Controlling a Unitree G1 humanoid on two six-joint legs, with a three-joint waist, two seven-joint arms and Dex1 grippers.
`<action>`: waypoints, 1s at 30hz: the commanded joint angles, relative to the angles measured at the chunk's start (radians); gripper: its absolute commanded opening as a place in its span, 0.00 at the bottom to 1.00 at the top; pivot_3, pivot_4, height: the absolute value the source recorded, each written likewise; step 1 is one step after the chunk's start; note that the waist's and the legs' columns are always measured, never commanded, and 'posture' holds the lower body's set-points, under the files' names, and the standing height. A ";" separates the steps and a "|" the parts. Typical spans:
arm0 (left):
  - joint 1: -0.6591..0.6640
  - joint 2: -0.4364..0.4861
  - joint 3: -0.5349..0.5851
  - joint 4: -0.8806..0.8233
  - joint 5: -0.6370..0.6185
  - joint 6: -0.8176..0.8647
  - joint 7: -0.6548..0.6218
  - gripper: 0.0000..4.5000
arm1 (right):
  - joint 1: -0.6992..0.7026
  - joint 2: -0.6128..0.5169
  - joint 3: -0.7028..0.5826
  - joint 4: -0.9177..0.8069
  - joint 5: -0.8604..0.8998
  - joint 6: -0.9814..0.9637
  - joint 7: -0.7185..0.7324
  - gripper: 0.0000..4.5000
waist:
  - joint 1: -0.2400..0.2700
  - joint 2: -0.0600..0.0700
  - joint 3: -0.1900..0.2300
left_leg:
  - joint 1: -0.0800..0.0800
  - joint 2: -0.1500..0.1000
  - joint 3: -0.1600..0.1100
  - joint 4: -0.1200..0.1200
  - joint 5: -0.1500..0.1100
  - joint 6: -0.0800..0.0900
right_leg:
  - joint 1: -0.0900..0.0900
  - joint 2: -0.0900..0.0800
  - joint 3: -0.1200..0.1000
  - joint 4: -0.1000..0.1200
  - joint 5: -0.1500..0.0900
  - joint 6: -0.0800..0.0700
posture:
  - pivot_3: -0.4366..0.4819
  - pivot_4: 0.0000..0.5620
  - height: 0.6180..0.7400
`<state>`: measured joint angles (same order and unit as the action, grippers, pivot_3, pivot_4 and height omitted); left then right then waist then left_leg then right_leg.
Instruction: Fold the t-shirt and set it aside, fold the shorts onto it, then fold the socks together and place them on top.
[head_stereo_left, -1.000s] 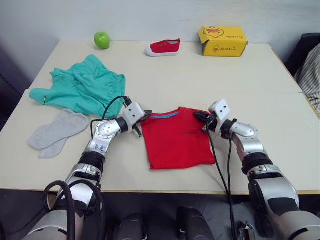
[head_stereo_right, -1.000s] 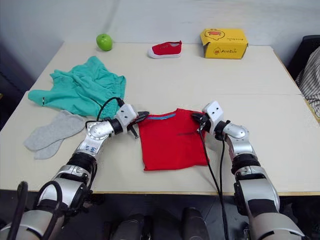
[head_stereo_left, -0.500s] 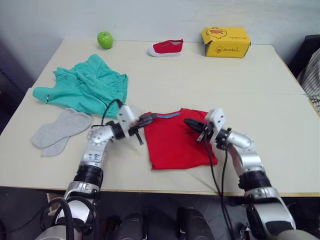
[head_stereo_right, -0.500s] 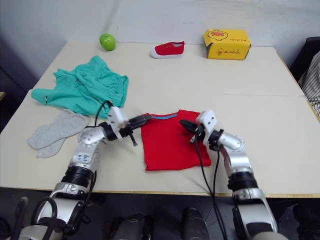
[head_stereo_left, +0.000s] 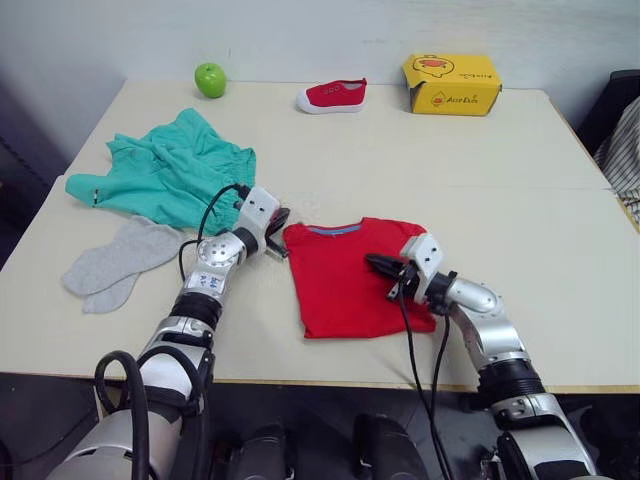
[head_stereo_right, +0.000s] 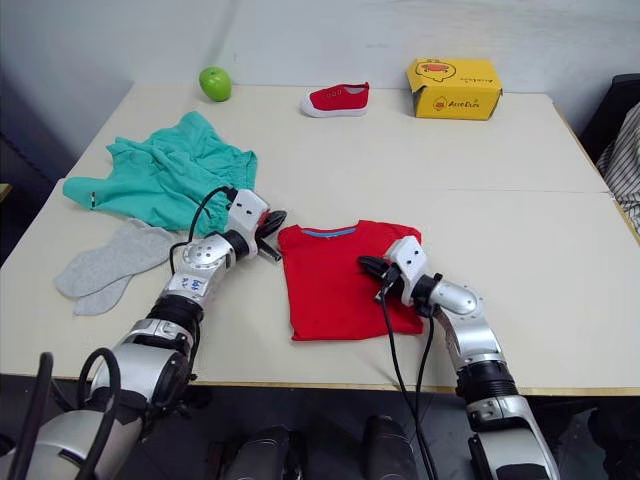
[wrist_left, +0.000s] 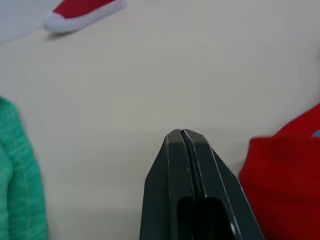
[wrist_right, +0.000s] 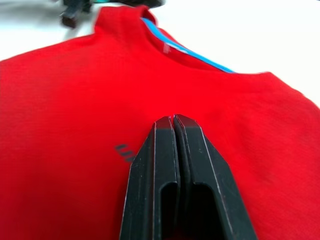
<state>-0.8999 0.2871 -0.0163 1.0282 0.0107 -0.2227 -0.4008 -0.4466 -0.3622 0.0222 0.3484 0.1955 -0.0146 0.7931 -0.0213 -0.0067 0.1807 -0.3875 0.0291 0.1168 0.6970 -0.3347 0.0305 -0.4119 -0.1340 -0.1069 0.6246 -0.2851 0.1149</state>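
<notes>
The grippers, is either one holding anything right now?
No. The left gripper is shut over bare table, and the right gripper is shut above the t-shirt.

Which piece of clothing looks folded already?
The t-shirt: a neat red rectangle. The shorts lie crumpled, and the socks lie loose beside them.

The right hand lies over the t-shirt, hiding most of the small dark chest print; in the right wrist view a few dark strokes show beside the fingers, too blurred to read. In the left wrist view the red shoe is cut off at the frame's edge, and the shorts and t-shirt appear as partial slivers at the frame's sides. The printing on the yellow box is too small to read. A striped cloth at the bench's far right runs out of frame. The lower sock is partly covered by the upper one.
</notes>
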 joint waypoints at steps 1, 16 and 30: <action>-0.027 0.024 0.039 -0.001 -0.021 -0.039 -0.002 0.00 | 0.038 -0.020 -0.070 -0.084 0.067 0.088 -0.026 0.02 | 0.000 0.000 0.000 | 0.000 0.000 0.000 0.000 0.000 0.000 | 0.000 0.000 0.000 0.000 0.000 0.000 | 0.48 0.27 1.00; 0.132 -0.041 -0.041 -0.307 -0.071 -0.035 -0.277 0.00 | -0.141 0.007 -0.009 0.101 -0.002 -0.031 0.009 0.02 | -0.007 0.000 0.000 | 0.000 0.000 0.002 0.000 0.000 0.000 | -0.001 0.001 0.001 0.000 0.000 0.000 | 0.48 0.27 1.00; 0.081 -0.060 0.003 -0.158 0.008 0.104 0.053 0.00 | -0.424 0.015 -0.070 0.714 -0.083 -0.177 -0.149 0.02 | -0.009 0.000 0.000 | 0.001 0.001 0.001 0.000 0.000 0.000 | 0.000 0.000 0.001 0.001 0.000 0.000 | 0.48 0.27 1.00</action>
<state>-0.8268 0.2148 -0.0259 0.8681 0.0222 -0.1402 -0.3598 -0.8705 -0.3156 -0.0123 1.0240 0.1150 -0.1977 0.6878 -0.0301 -0.0066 0.1807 -0.3862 0.0300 0.1181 0.6971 -0.3344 0.0304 -0.4114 -0.1340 -0.1060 0.6253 -0.2851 0.1151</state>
